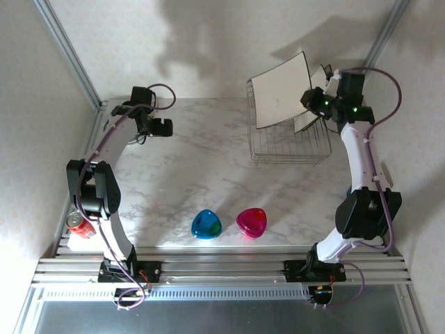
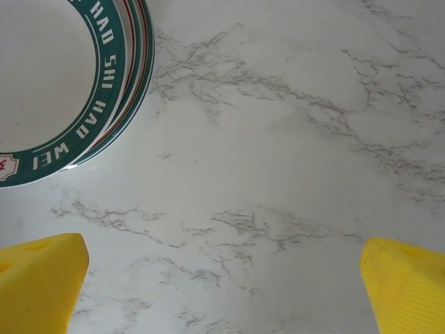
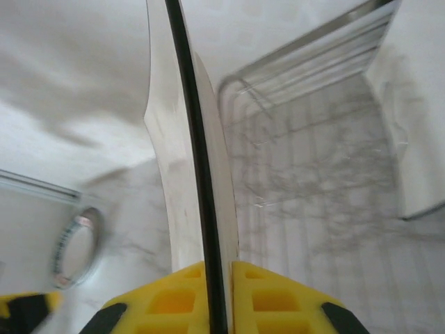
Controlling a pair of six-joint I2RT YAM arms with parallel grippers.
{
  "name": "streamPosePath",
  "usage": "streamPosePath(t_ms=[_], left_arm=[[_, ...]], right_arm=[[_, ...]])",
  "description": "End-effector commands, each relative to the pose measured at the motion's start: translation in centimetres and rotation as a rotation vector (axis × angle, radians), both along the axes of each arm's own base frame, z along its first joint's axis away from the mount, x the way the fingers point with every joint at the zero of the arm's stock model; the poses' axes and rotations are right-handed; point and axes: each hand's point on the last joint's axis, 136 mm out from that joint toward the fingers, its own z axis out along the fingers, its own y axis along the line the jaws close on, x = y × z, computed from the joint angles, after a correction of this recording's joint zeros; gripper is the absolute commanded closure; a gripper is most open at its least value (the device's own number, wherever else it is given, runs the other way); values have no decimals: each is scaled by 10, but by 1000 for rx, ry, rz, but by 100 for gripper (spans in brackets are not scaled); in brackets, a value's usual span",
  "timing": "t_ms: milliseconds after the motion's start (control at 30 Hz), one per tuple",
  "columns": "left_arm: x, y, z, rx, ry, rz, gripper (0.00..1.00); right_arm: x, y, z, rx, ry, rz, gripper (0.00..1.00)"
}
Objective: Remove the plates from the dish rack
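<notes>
My right gripper (image 1: 308,98) is shut on the right edge of a large square pale plate (image 1: 280,90) with a thin dark rim, held tilted above the silver wire dish rack (image 1: 286,147). In the right wrist view that plate (image 3: 182,139) runs edge-on between the yellow fingers (image 3: 167,299), with the rack (image 3: 313,146) below and to the right. Another pale plate (image 1: 306,122) leans in the rack's right end. A stack of round plates (image 2: 62,76) with green lettered rims lies on the table just beyond my left gripper (image 2: 222,292), which is open and holds nothing.
A blue translucent dish (image 1: 206,224) and a pink one (image 1: 252,222) sit near the front edge of the marble table (image 1: 195,167). A red can (image 1: 80,224) lies by the left arm's base. Walls close in behind and at both sides.
</notes>
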Motion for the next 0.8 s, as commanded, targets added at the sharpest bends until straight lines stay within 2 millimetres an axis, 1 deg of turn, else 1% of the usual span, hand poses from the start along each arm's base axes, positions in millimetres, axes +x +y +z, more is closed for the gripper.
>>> streamPosePath(t_ms=[0,67,233,367,467,600,700,767], left_arm=[[1,-8,10,-19,-22,-16,0],[2,-10,11,-26,-26,-17,1],[4,-12,8,-34,-22,-22,1],[6,-16,8,-39,-23,-26,0],[7,-19,10,-55,-34,-33,0],[9,-28,14,-96,-55,-54,0],[11,-45,22,-188,-92,-107,0],[12,-63,30,-288,-127,-162,0]], right_arm=[[-12,42,88,284,-329,212,100],[-16,48,71,366,-319,233,100],[-24,55,30,464,-279,235,100],[-30,63,9,481,-253,238,100],[-31,70,0,481,-238,246,100],[-29,76,-8,485,-224,255,100],[-27,81,-12,490,-215,261,100],[-25,84,-15,489,-207,266,100]])
